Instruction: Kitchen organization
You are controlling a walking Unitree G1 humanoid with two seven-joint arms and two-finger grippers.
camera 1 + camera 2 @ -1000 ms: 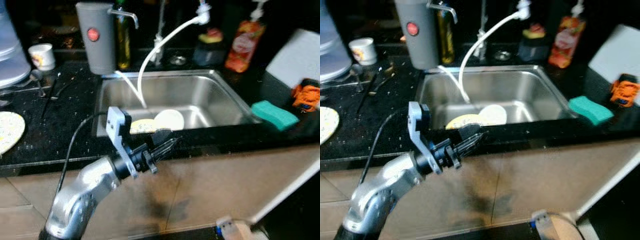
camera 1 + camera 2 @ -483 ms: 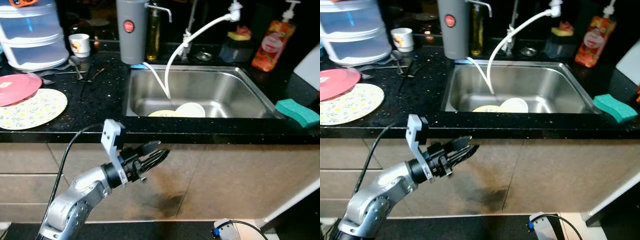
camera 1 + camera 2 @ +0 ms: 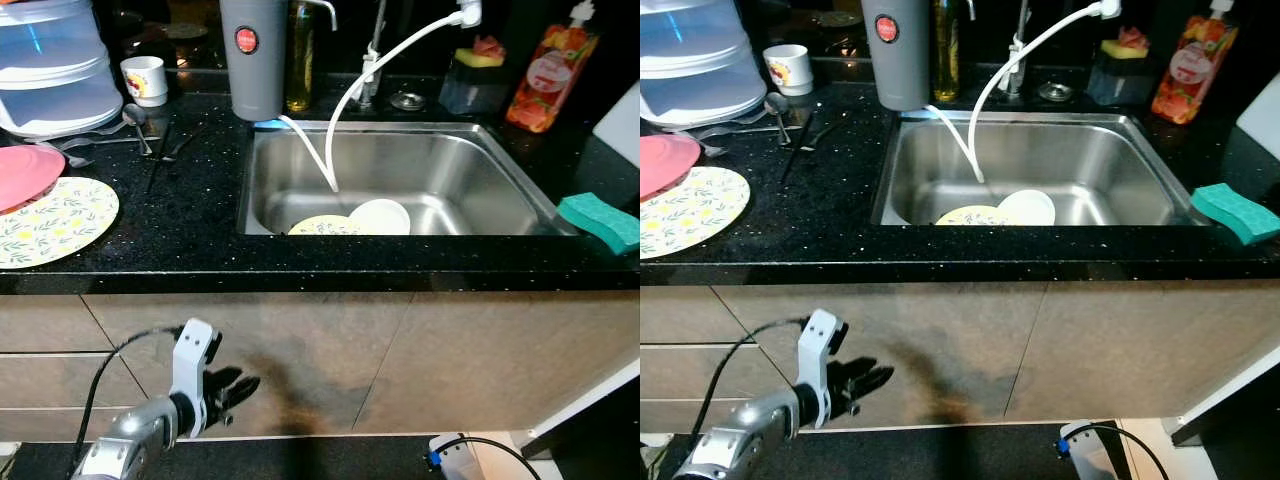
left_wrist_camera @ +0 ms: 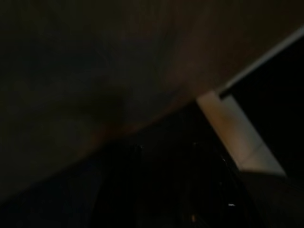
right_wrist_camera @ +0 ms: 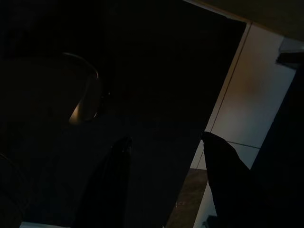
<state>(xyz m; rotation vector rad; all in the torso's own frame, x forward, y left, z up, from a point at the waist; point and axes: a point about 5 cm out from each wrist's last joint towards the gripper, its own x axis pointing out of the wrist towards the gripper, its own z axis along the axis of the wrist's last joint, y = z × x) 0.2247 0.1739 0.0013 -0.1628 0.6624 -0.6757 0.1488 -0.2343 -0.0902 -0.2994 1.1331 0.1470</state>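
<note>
From the head views a black speckled counter (image 3: 180, 215) is seen with a steel sink (image 3: 470, 180) set into it, and two plates lie in the sink basin: a patterned yellow plate (image 3: 322, 227) and, touching it, a white plate (image 3: 380, 216). A white hose (image 3: 365, 75) curves down into the basin. On the counter to the left a floral plate (image 3: 50, 222) and a pink plate (image 3: 25, 175) are laid, the pink one overlapping it and cut off by the frame edge; behind them stand a clear stacked container (image 3: 55, 70), a small cup (image 3: 146, 80), some cutlery (image 3: 140, 125) and a grey canister (image 3: 252, 58). A green sponge (image 3: 600, 222) rests at the right. The left gripper (image 3: 235, 388) is held low before the beige cabinet fronts (image 3: 450, 350), empty, its fingers apart. The left wrist view is very dark; a cabinet face and a pale strip are barely made out. In the right wrist view the right gripper (image 5: 166, 175) is shown with its two fingers spread wide, holding nothing, over dark floor beside pale tile (image 5: 251, 109).
</note>
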